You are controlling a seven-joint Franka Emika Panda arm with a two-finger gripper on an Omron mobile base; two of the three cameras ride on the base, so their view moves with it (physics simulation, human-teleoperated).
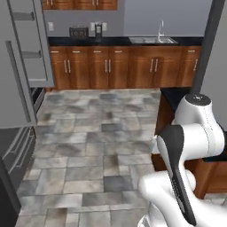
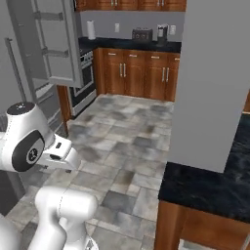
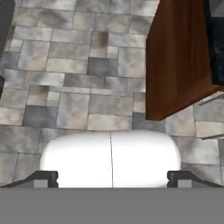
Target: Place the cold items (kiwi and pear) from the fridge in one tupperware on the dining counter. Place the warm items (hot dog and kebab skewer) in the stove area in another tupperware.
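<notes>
Kitchen, mid-floor: grey stone tile floor [image 1: 97, 133] fills most of what I see, with a run of brown wood cabinets [image 1: 115, 66] under a black counter along the far wall. Fridge [image 1: 13, 88] stands at the left, both doors [image 1: 29, 42] swung open, its shelves bare from my angle. Steel sink [image 1: 153, 40] and toaster [image 1: 79, 31] sit on the far counter; a range with oven [image 2: 83, 80] shows beside the fridge in the right base view. Dark-topped dining counter [image 2: 215, 185] lies close on my right, with a grey pillar [image 2: 215, 83] rising from it.

Kiwi, pear, hot dog, kebab skewer and both tupperwares: I cannot locate any of them in these frames. By the task, the fruit should be inside the fridge, whose interior is hidden from me.

Step in hand, as I judge it: getting the base into position at the fridge. To do it well I would square up to the open compartment, stop short of the doors, and keep the folded arm clear of the counter edge until the shelves come into sight.

Gripper [image 3: 112, 177]: pointed down at the floor, fingertips [image 3: 43, 178] spread wide, jaws released, nothing between them, touching nothing.
</notes>
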